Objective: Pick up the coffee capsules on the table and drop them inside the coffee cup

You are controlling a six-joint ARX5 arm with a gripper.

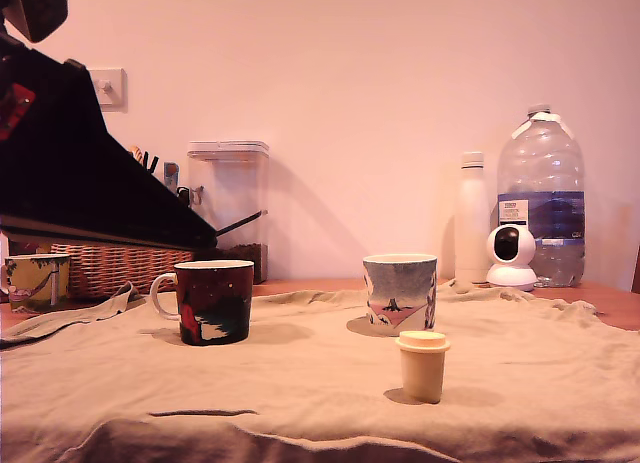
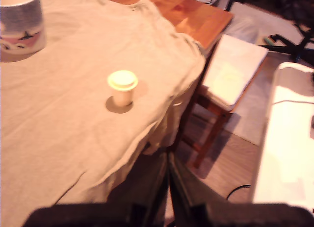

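Observation:
A cream-beige coffee capsule (image 1: 423,365) (image 2: 122,86) stands upright on the tan cloth, near the table's front edge. Behind it is a grey-blue coffee cup (image 1: 400,292) (image 2: 20,22) with a pink scene on it. A second mug (image 1: 212,300), dark red and black with a white handle, stands further to the exterior view's left. My gripper (image 2: 167,157) shows in the wrist view as two dark fingers pressed together, shut on nothing visible. It hangs above the table, well short of the capsule. My dark arm (image 1: 90,173) fills the exterior view's upper left.
A tan cloth (image 1: 300,383) covers the wooden table (image 2: 196,16). At the back stand a wicker basket (image 1: 115,266), a clear canister (image 1: 230,203), a white bottle (image 1: 471,218), a small white camera (image 1: 511,255) and a large water bottle (image 1: 541,193). A chair (image 2: 230,80) stands beside the table.

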